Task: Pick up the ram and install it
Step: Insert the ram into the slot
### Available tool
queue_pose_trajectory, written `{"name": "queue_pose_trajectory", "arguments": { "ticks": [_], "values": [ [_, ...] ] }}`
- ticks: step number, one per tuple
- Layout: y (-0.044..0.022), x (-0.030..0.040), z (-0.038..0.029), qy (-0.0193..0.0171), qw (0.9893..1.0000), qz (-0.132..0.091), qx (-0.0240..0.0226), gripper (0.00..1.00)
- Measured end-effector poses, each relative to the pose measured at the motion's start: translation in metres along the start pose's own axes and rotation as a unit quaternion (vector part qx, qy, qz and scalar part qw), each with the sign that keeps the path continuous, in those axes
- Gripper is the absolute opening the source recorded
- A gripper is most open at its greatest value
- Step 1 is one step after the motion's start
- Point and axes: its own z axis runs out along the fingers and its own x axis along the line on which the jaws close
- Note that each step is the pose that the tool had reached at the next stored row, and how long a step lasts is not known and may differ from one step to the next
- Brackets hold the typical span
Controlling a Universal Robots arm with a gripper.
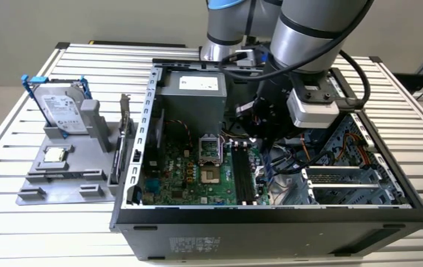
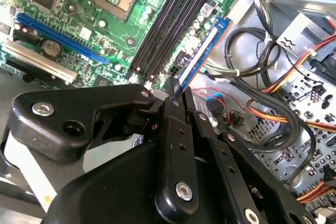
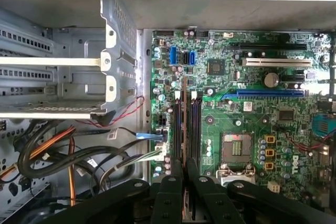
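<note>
The arm reaches down into the open computer case (image 1: 271, 214), which lies on its side on the slatted table (image 1: 18, 217). In the exterior view, the arm's wrist and its white camera housing (image 1: 313, 108) hang over the case's middle, above the motherboard (image 1: 189, 178) and close to the memory slots (image 1: 242, 175).

The gripper (image 2: 173, 90) is closed narrow on the ram (image 2: 202, 53). In the second wrist view, the black fingers (image 2: 176, 129) meet at the near end of the stick, which runs away from them on edge, its blue and orange face showing. The ram lies just beside the black memory slots (image 2: 168, 24) and roughly parallel to them, on the side toward the bundle of cables (image 2: 273, 98). Whether its lower edge touches the board or hangs above it cannot be told.

In the first wrist view, the gripper (image 3: 184, 169) sits at the near end of the memory slots (image 3: 193, 124), and the ram (image 3: 184, 119) appears as a thin orange-brown line running lengthwise along them. It cannot be told from this view whether the stick is in a slot or above one.

The processor socket (image 3: 236, 148) stands open beside the slots. The drive cage (image 3: 68, 72) and loose cables (image 3: 63, 150) occupy the right end of the case in the exterior view.

On the table at the exterior view's left, a grey parts stand (image 1: 67, 167) carries an upright hard drive (image 1: 63, 111) and a square silver processor chip (image 1: 55, 155), well apart from the arm.
</note>
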Motion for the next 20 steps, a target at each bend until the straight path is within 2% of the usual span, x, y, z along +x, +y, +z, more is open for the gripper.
{"name": "queue_pose_trajectory", "arguments": {
  "ticks": [20],
  "values": [
    [-0.0026,0.0006,0.0117,0.0000,1.0000,0.002,0.0001,0.00]
  ]
}}
